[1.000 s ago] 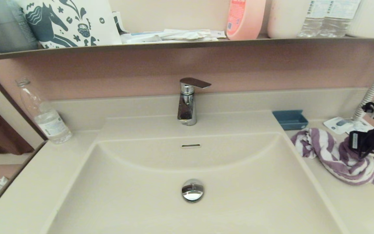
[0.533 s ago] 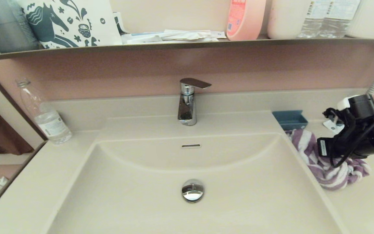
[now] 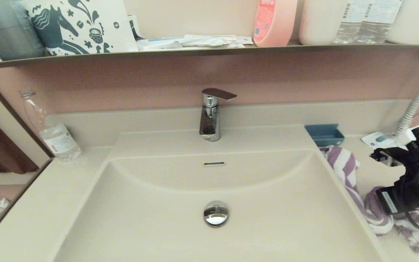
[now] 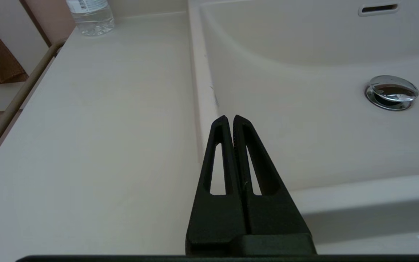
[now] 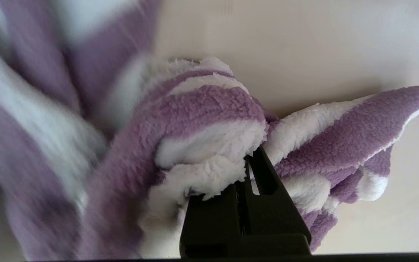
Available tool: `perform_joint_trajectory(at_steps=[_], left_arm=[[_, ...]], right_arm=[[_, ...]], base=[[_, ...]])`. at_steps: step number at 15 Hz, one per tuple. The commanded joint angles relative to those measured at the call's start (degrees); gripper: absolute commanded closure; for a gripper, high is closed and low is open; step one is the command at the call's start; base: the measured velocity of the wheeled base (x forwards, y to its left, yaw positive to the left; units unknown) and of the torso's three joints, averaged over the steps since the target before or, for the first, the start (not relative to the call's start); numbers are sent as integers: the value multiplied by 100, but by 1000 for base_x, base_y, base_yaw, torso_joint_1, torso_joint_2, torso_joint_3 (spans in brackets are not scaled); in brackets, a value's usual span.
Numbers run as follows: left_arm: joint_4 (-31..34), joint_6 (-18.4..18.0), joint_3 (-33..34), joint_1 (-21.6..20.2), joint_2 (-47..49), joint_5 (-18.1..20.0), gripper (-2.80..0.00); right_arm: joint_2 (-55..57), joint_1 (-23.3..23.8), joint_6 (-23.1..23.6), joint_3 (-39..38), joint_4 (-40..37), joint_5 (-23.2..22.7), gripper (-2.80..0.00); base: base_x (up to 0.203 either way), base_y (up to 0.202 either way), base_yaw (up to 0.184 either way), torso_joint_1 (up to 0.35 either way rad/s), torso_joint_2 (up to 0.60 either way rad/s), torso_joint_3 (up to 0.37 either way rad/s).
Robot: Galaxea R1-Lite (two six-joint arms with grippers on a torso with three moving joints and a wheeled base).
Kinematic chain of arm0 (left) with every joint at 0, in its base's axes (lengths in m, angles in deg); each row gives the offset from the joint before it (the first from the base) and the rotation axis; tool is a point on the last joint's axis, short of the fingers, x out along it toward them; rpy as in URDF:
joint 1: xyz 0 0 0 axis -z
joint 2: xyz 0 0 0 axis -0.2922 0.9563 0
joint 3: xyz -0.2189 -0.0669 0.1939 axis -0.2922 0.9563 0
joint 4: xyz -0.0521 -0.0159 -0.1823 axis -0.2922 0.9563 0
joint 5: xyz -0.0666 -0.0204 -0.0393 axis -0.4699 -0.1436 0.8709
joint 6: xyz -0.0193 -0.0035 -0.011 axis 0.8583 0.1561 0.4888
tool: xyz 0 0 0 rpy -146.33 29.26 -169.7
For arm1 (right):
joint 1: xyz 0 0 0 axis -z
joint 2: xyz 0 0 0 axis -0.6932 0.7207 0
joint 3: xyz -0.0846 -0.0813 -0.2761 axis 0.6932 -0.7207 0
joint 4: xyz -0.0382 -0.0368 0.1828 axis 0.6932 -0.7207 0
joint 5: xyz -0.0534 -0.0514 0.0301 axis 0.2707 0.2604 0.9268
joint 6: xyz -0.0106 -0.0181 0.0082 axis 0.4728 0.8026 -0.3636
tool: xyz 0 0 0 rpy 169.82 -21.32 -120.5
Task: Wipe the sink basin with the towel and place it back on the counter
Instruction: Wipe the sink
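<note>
The purple and white striped towel (image 3: 348, 168) lies on the counter (image 3: 371, 176) to the right of the sink basin (image 3: 267, 218), stretched along the basin's right rim. My right gripper (image 3: 391, 216) is over the towel's near end, shut on a bunched white fold of the towel (image 5: 202, 109); one finger of the right gripper (image 5: 248, 160) is buried in the pile. My left gripper (image 4: 229, 118) is shut with nothing in it, parked above the left counter (image 4: 104, 127) at the basin's left rim (image 4: 204, 91). It is out of the head view.
A chrome faucet (image 3: 209, 116) stands behind the basin, with a round drain plug (image 3: 215, 213) in its floor. A small blue tray (image 3: 324, 134), a paper card (image 3: 380, 139) and a ribbed hose (image 3: 416, 102) are at the back right. A clear bottle (image 3: 51, 131) stands back left.
My right arm has pulled back toward the counter's near edge with the towel in its grip. The towel has been drawn out from a heap into a long strip beside the basin.
</note>
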Motion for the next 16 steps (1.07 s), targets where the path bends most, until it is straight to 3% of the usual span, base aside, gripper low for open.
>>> perform_joint_trajectory(at_steps=[1,5,9,12,14,16], left_arm=[[7,-2,1,0,7,0,0],[-1,-2,1,0,7,-2,0],[-2,-2,1,0,7,1,0],[-2,-2,1,0,7,2,0],[-2,-2,1,0,7,-1,0],[6,-2,1,0,7,2,0]], right_arm=[[-671,580,159,159,-7,-77,0],[-796,2015,891,615,-351,-175,0],[-757,3302,1620,795,-354,-652,0],[-602,4002,1673,1188,-390,-1262,0],[-431,4456,1463,1490,-423,-1827,0],[-238,4894,1312,1799,-401,-2106,0]], base=[[0,0,0,0,0,0],[0,0,0,0,0,0],[0,0,0,0,0,0],[0,0,0,0,0,0],[0,0,0,0,0,0],[0,0,0,0,0,0]])
